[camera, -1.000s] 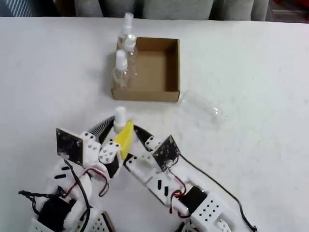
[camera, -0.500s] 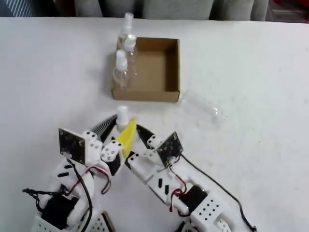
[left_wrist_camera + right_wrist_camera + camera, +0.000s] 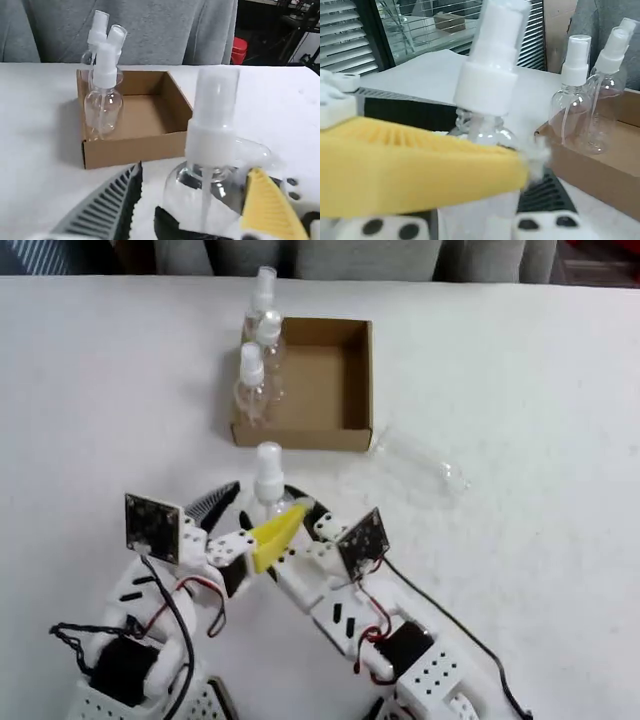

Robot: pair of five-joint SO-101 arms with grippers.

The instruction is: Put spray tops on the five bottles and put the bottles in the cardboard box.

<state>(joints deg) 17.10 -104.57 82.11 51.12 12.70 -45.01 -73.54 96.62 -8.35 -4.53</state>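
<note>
**Plastic top fitted, box next: moving the fourth bottle well**

The right gripper (image 3: 283, 512), the one with the black fingers, is clamped across the clear belly of the held bottle (image 3: 268, 480). That bottle is upright, just short of the near wall of the cardboard box (image 3: 365, 375). The fingers hide whether its base rests on the table (image 3: 520, 370). A white spray top (image 3: 212, 115) sits on its neck, but it cannot be told whether it is screwed fully home. The left gripper (image 3: 230, 518) sits alongside, its grey ribbed finger spread away from the bottle and grasping nothing.

Three capped bottles (image 3: 268, 335) stand in a row along one wall of the box, apparently inside it, and most of the floor is bare. A bare bottle (image 3: 420, 462) without a top lies on its side on the table near the box's front corner.

The step in hand looks like finishing this bottle and carrying it into the box. To do it well, the left arm would best draw clear first so the two arms do not foul each other. The grip is on a smooth, round body with a tall top above it, so the bottle could pivot between the fingers. A straight, slow lift that keeps it upright seems safest. It should rise above the near wall before crossing and come down on bare floor apart from the row. The right gripper should let go only once the base sits flat.
</note>
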